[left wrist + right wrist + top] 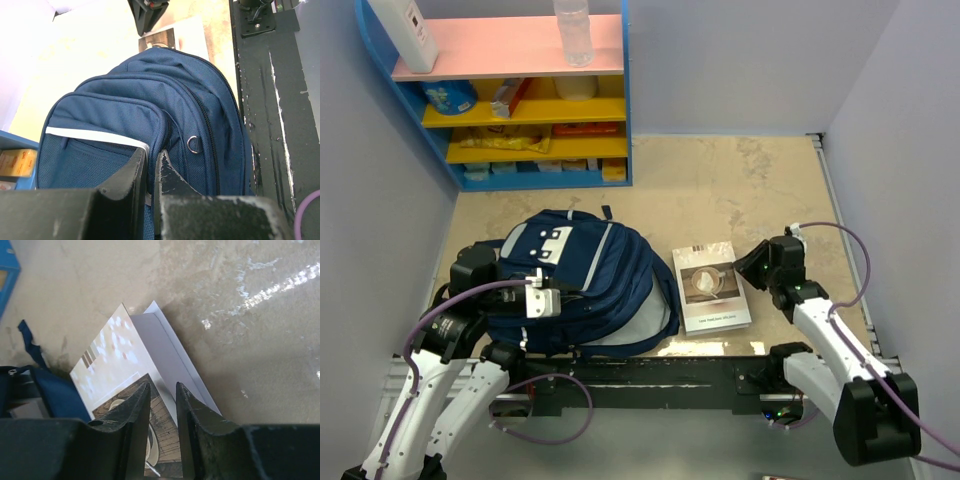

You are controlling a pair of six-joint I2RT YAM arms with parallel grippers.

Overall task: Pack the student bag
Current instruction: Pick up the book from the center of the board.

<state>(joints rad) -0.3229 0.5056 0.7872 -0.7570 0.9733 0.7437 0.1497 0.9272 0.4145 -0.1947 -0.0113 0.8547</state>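
Two hands: left hand (151,155) clenched on a pocket edge of the student bag (150,100). Right hand (162,387) released, fingers apart over the book (112,355).

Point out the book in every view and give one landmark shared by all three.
Top external: book right of centre, beside the backpack.
Left wrist: book at top centre, beyond the backpack.
Right wrist: book centre-left, backpack at left edge.
Shared landmark: the backpack.

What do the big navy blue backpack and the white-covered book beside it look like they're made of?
Navy blue backpack: woven synthetic fabric, probably nylon or polyester, matte; fine weave grain shows. White-covered book: paper, likely glossy cover, given glare patches on it.
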